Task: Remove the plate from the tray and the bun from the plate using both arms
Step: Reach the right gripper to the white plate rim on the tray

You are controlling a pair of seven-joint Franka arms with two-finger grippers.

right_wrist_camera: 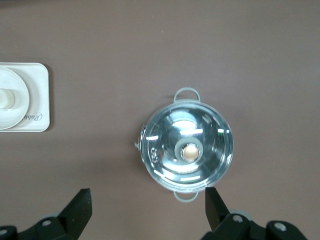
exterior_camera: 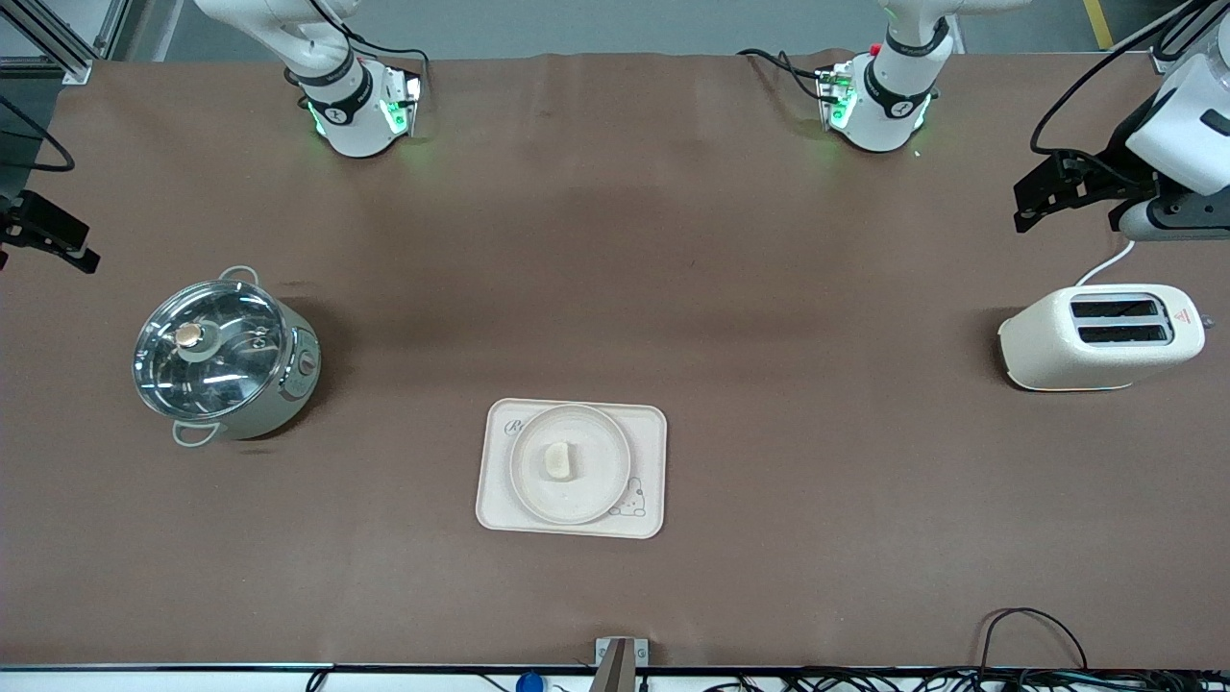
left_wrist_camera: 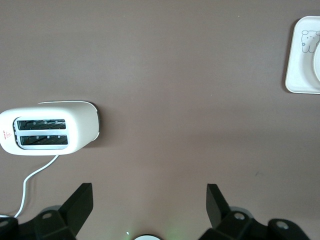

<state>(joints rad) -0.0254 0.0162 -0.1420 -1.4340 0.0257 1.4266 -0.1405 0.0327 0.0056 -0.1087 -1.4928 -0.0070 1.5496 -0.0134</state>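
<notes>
The round cream plate (exterior_camera: 588, 483) sits on the rectangular cream tray (exterior_camera: 498, 511) near the middle of the table. The small pale bun (exterior_camera: 558, 460) lies on the plate. My left gripper (exterior_camera: 1047, 197) is open and empty, up in the air above the table by the toaster; in the left wrist view (left_wrist_camera: 148, 192) its jaws stand wide apart. My right gripper (exterior_camera: 43, 235) is open and empty, up beside the pot; in the right wrist view (right_wrist_camera: 148, 195) its jaws stand wide apart. The right wrist view shows part of the plate (right_wrist_camera: 11, 114) with the bun (right_wrist_camera: 6, 98).
A steel pot with a glass lid (exterior_camera: 221, 356) stands toward the right arm's end of the table. A white two-slot toaster (exterior_camera: 1100, 336) with its cord stands toward the left arm's end. Cables lie along the table edge nearest the front camera.
</notes>
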